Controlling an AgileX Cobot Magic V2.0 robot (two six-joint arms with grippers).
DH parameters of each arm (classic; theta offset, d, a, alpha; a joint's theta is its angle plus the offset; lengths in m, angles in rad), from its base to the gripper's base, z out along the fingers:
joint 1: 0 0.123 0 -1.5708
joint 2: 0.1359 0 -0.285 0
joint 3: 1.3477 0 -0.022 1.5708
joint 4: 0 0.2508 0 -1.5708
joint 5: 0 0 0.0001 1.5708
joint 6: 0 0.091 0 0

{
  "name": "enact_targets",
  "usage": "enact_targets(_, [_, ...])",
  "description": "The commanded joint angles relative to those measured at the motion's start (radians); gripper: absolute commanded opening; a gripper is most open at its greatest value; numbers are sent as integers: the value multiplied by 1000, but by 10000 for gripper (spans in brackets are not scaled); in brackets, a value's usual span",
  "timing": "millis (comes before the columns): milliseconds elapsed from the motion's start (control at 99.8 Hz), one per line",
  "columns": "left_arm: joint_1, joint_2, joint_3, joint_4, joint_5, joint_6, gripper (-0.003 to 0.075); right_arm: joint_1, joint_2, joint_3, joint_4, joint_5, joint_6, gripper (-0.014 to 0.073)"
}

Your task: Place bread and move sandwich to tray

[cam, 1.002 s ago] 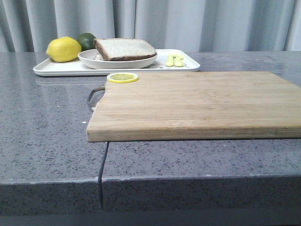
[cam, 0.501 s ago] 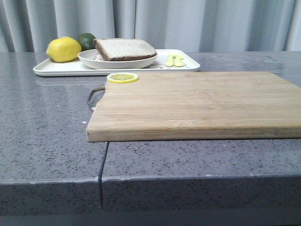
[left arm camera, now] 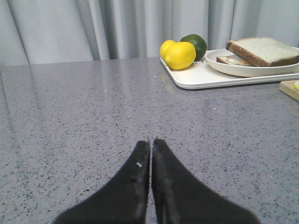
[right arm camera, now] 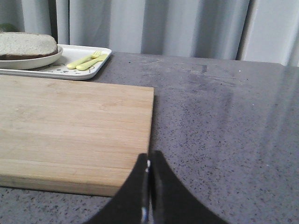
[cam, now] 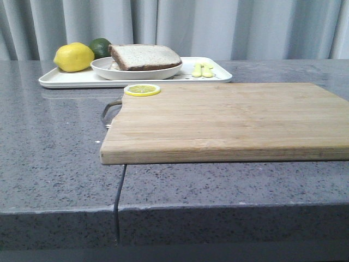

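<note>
The white tray (cam: pixel 65 81) lies at the back left of the grey counter. On it stands a round white plate (cam: pixel 109 70) holding the sandwich, topped by a brown-crusted bread slice (cam: pixel 144 56). In the left wrist view the edge of a lower slice (left arm camera: pixel 229 60) peeks out beneath the bread (left arm camera: pixel 264 49); no egg shows. My left gripper (left arm camera: pixel 152 140) is shut and empty over bare counter, well short of the tray (left arm camera: pixel 196 79). My right gripper (right arm camera: pixel 149 155) is shut and empty at the near right corner of the cutting board. Neither gripper shows in the front view.
A large wooden cutting board (cam: pixel 218 120) with a metal handle (cam: pixel 109 112) fills the middle; a lemon slice (cam: pixel 142 89) rests on its far left corner. Two lemons (cam: pixel 73 57), a dark green fruit and yellow cutlery (cam: pixel 202 70) share the tray. Curtains hang behind.
</note>
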Motion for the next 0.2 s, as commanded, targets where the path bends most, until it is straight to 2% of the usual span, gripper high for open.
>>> enact_targets(0, [2,-32,17,-7,-78,1,-19,-5,-23,-1,-11,-71,2,-116])
enact_targets(190, [2,-32,17,-7,-78,1,-19,-5,-23,-1,-11,-72,2,-116])
